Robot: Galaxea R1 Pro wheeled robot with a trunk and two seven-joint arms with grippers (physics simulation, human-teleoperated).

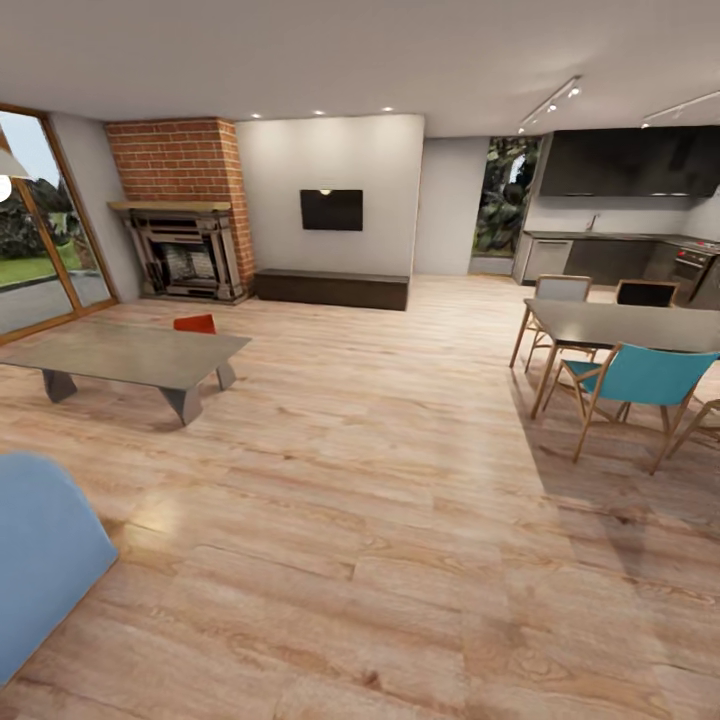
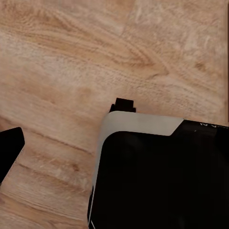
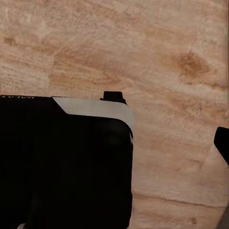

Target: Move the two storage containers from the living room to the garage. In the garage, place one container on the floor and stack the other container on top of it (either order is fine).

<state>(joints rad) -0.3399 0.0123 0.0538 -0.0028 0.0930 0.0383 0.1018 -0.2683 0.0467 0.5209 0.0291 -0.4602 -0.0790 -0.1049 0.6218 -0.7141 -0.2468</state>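
Living room plank floor (image 1: 380, 520), orange-red container (image 1: 195, 323) behind grey table (image 1: 130, 352), orientation unclear

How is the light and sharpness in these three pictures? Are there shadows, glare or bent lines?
Head view: even, bright light from ceiling spots; soft shadows under the low table and dining table; a pale sheen on the wood floor; straight lines bow near the edges. Left wrist view: floor grain slightly soft, dark robot body without detail. Right wrist view: the same, floor soft.
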